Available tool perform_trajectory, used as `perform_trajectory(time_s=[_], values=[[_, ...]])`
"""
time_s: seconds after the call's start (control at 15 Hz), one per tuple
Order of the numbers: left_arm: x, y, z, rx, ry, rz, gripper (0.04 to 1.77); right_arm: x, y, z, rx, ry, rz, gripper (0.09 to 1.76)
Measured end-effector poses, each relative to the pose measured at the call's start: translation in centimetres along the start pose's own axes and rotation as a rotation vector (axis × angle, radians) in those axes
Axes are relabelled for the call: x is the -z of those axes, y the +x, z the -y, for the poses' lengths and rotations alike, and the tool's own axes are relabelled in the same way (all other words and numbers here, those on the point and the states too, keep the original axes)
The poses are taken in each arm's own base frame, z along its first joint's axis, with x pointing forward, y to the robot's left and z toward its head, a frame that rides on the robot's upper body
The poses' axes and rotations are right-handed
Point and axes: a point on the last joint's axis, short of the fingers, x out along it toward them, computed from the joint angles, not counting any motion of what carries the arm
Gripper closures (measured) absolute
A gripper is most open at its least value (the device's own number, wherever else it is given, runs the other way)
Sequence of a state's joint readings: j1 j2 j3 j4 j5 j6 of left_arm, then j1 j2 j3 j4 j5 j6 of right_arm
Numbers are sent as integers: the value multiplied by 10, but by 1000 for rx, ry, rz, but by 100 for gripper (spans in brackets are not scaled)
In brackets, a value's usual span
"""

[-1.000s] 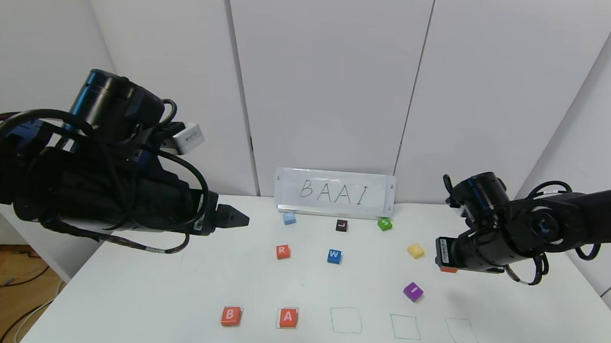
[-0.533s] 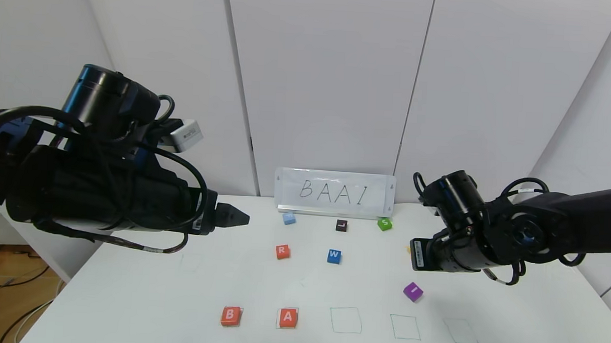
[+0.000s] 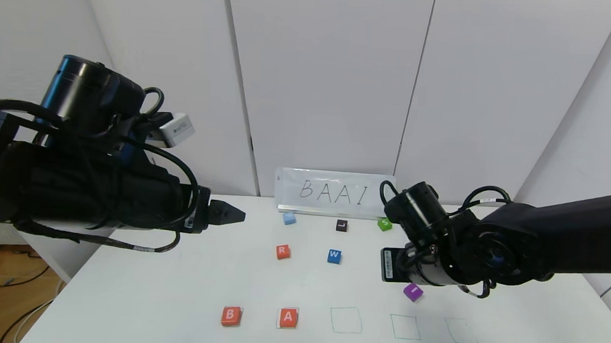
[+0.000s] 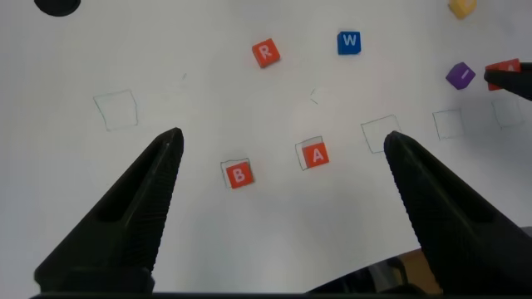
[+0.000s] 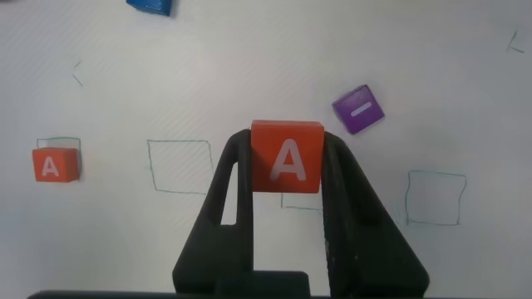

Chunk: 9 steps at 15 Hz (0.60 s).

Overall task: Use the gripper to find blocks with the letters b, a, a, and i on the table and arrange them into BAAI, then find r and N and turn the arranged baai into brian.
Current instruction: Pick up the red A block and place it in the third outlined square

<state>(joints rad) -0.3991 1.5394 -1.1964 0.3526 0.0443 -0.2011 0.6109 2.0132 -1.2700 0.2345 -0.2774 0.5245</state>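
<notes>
My right gripper [image 5: 287,139] is shut on an orange-red A block [image 5: 287,164] and holds it above the table [image 3: 174,290], just behind the purple I block [image 3: 413,291]. In the front row of green squares, the B block [image 3: 230,316] lies in the first and another A block [image 3: 288,317] in the second. The orange-red R block [image 3: 282,252] lies mid-table. My left gripper [image 4: 283,139] hangs open and empty, high over the table's left side. I can read no N on any block.
A BAAI sign [image 3: 334,193] stands at the back. In front of it lie a light-blue block [image 3: 289,218], black L [image 3: 341,225], green S [image 3: 384,223] and blue W [image 3: 334,256]. A yellow block [image 4: 462,7] lies under the right arm. Three green squares [image 3: 346,320] hold nothing.
The right arm has swung left and toward the front with the A block, and now covers the yellow block. The left gripper has barely moved.
</notes>
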Motion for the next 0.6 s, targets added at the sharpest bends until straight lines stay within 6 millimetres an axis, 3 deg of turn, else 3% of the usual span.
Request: perform_trajectory(time_s=[0.6], values=[[2,-18,0,12,21,36,9,24,12,-47,29,26,-27,131]])
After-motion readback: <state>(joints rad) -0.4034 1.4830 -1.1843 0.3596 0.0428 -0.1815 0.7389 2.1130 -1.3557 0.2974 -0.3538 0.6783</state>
